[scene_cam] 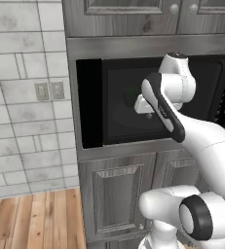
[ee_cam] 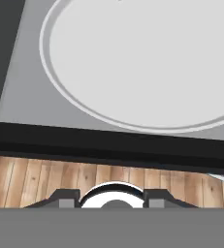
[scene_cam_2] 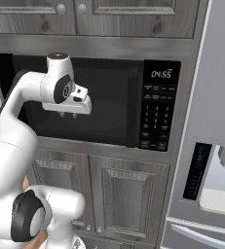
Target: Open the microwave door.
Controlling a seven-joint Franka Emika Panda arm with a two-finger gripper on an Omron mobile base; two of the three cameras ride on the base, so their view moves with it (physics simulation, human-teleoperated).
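The black microwave [scene_cam_2: 157,112] is built in between grey cabinets. Its cavity is behind the dark glass door, with a grey floor and a round turntable [ee_cam: 147,63] inside. The microwave door [scene_cam: 88,102] is shut, flat across the front, and its handle cannot be made out. My gripper [scene_cam_2: 67,115] hangs in front of the closed door, pointing down, open and holding nothing. In the hand view the gripper [ee_cam: 112,201] looks down over the black front sill [ee_cam: 108,145] onto the turntable. In the left base view the gripper [scene_cam: 148,115] sits mid-door.
Grey wood-grain cabinet doors [scene_cam_2: 128,194] lie below the microwave and more above [scene_cam: 123,9]. A grey fridge with a dispenser [scene_cam_2: 214,175] stands to the right. A tiled wall with outlets [scene_cam: 49,91] is to the left, above a wooden floor [scene_cam: 36,219].
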